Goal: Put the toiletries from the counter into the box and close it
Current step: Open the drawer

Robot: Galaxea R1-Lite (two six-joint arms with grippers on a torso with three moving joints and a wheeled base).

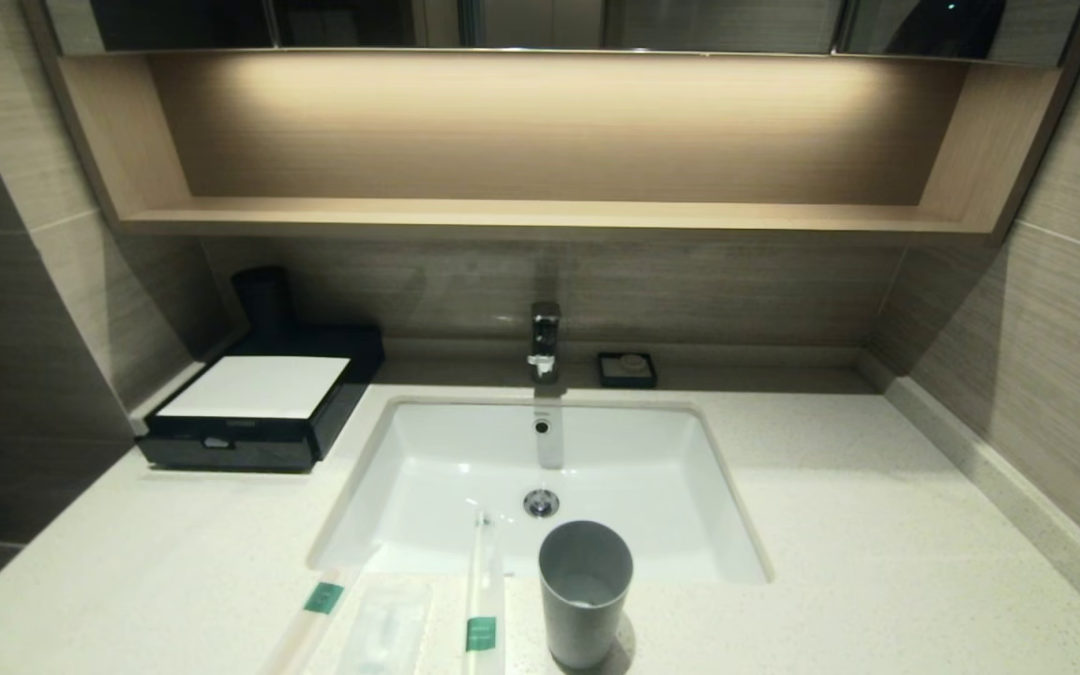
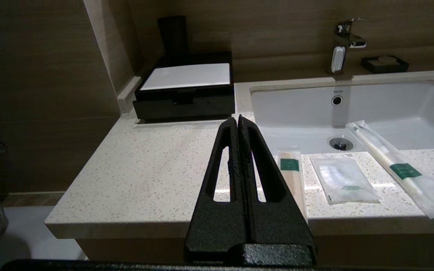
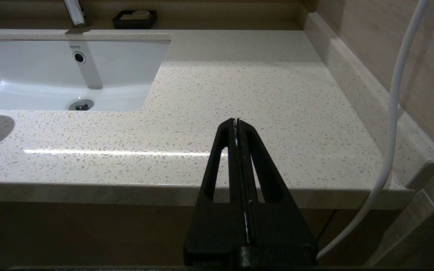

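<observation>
- left gripper [image 2: 238, 119] pressed together, held off counter [image 2: 145, 169] front edge
- right gripper [image 3: 236, 122] pressed together, empty
- box [image 1: 263, 401] seen at back-left corner, drawer closed

The left gripper [image 2: 238, 120] has matte black, rough-textured triangular fingers with long slots cut through them. The right gripper [image 3: 236, 122] looks alike; a white cable [image 3: 390, 113] runs beside it.
</observation>
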